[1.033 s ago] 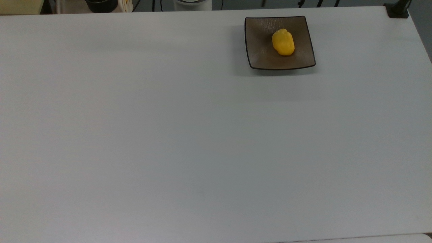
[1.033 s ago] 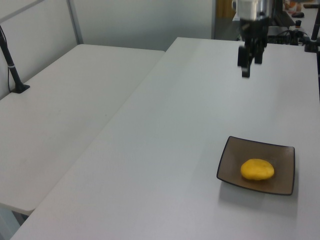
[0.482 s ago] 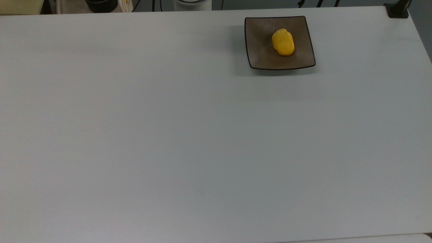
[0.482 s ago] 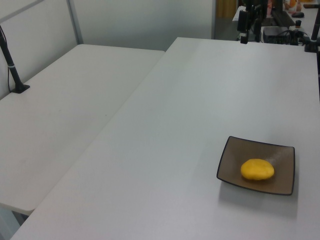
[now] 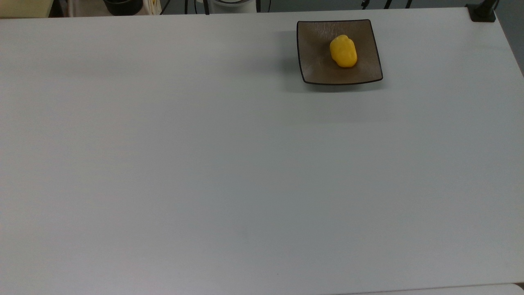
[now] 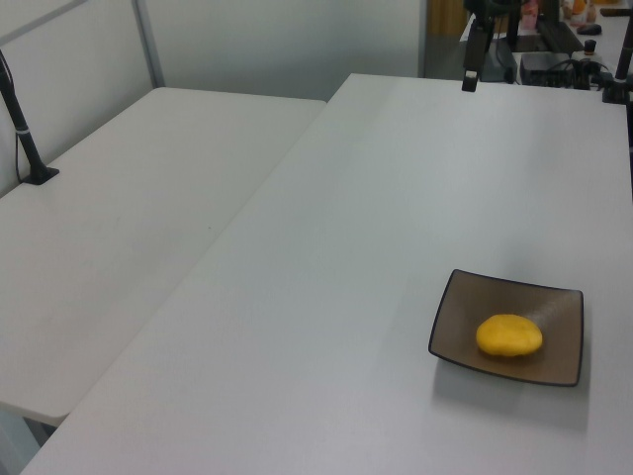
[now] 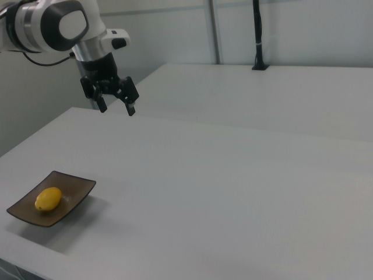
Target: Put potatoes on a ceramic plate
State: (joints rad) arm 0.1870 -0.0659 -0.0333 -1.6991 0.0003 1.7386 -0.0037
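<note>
The small yellow potato [image 5: 343, 51] lies on the square brown-grey ceramic plate [image 5: 315, 61], right of the plate's middle in the top view. The left view has the potato [image 6: 508, 335] on the plate [image 6: 460, 322] at the lower right. In the right view the potato [image 7: 48, 199] rests on the plate [image 7: 76, 191] at the lower left. My gripper [image 7: 116, 108] hangs open and empty high above the table's far edge, well away from the plate. One of its fingers [image 6: 473, 61] reaches into the top of the left view.
The white table [image 5: 245, 164] spreads wide around the plate. A second white table [image 6: 119, 218] adjoins it at the left view's left. Black posts [image 7: 257, 35] stand at table corners. Cables and gear [image 6: 564, 59] sit beyond the far edge.
My gripper has risen and drawn back from above the table toward its far edge. The potato and the plate have stayed put.
</note>
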